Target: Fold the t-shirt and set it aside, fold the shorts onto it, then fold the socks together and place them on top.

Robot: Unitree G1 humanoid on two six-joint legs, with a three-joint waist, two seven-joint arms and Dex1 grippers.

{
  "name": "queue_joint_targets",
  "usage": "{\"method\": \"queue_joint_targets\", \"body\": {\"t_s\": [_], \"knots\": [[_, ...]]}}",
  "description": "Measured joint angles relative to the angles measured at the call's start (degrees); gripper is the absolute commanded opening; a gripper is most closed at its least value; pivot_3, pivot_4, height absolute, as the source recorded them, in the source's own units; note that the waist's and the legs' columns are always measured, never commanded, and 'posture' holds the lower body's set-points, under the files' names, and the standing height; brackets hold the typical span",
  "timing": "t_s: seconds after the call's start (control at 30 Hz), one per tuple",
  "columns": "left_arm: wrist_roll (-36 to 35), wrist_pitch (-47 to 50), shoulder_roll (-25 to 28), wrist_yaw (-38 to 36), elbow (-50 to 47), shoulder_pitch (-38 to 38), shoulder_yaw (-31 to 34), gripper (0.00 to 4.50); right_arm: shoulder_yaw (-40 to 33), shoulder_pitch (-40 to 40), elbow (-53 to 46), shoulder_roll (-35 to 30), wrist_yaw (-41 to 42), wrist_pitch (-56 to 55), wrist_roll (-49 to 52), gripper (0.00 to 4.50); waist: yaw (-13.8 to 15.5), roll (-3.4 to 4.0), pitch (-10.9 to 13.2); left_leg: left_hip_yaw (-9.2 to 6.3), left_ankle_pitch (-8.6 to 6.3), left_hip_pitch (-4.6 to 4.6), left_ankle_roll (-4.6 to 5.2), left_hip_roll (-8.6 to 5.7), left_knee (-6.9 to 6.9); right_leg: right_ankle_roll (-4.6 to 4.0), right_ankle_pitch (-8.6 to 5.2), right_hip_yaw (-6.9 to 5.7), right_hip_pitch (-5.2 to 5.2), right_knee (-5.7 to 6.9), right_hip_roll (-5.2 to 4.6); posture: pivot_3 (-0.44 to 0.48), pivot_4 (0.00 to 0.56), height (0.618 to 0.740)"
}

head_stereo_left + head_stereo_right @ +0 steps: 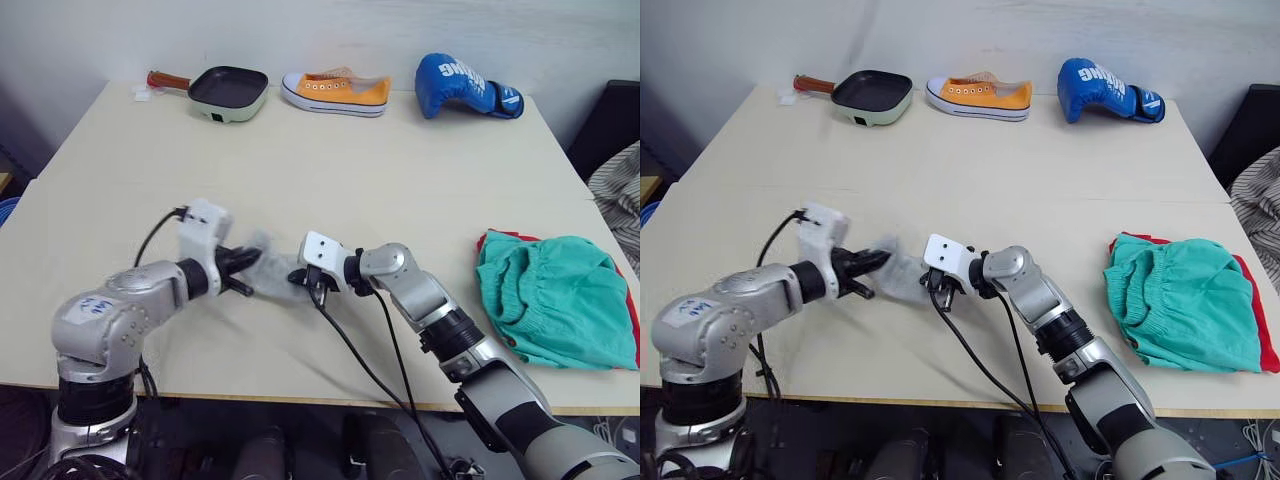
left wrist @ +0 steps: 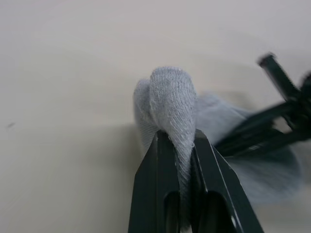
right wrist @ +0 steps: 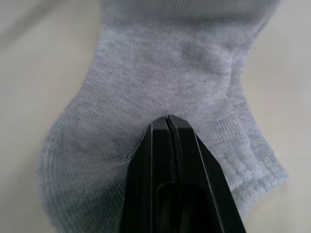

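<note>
Currently: sock-folding step
Socks (image 1: pixel 268 272): near centre of bench (image 1: pixel 330 170), between both grippers
Left gripper (image 2: pixel 178 141): jaws clamped on socks
Right gripper (image 3: pixel 167 119): jaws closed on socks
Shorts (image 1: pixel 555 298): right, atop t-shirt (image 1: pixel 632 320)
Advice: align edges; keep both grips firm

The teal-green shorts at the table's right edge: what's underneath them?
Under the teal-green gathered fabric shorts lies the bright red cotton t-shirt, showing as thin red strips along the far and right edges. The shorts cover the rest, so how neatly it is folded cannot be seen.
</note>
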Motion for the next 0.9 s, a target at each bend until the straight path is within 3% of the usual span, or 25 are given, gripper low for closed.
{"method": "queue_joint_targets", "body": {"t_s": [0.2, 0.47, 0.7, 0.9], "knots": [[4.26, -6.58, 3.79, -5.67, -0.75, -0.29, -12.48, 0.04, 0.01, 0.11, -0.06, -0.06, -0.32, -0.06, -0.01, 0.00, 0.04, 0.02, 0.01, 0.00, 0.10, 0.03, -0.01, 0.01, -0.17, -0.02, -0.01, 0.00, 0.00, -0.33, 0.01, 0.000, 0.150, 0.740], [8.67, -13.26, 3.82, -11.37, 6.38, -3.31, -17.62, 0.04, -1.31, 2.78, -5.06, -3.03, -1.90, 2.47, 0.13, 0.00, 0.43, 0.03, 0.02, -0.06, 0.12, 0.04, 0.06, -0.02, -0.17, -0.02, -0.01, -0.03, 0.09, -0.42, -0.06, 0.000, 0.150, 0.740], [9.56, -15.85, 1.54, -15.03, 11.85, -3.93, -17.94, 2.10, -6.78, 8.88, -18.59, -9.87, -1.57, 13.82, 3.51, 0.00, 0.69, 0.05, 0.05, -0.10, 0.10, -0.02, 0.11, -0.01, -0.21, -0.01, -0.01, -0.06, 0.07, -0.44, -0.04, 0.000, 0.150, 0.740], [10.04, -17.57, 1.16, -17.58, 13.84, -4.36, -18.03, 3.88, -12.33, 6.28, -25.41, -8.61, -3.28, 22.71, 8.90, 0.00, -0.01, 0.13, 0.09, -0.09, 0.11, 0.00, 0.11, 0.05, -0.27, -0.02, -0.01, -0.06, 0.04, -0.43, 0.03, 0.000, 0.150, 0.740]]}}
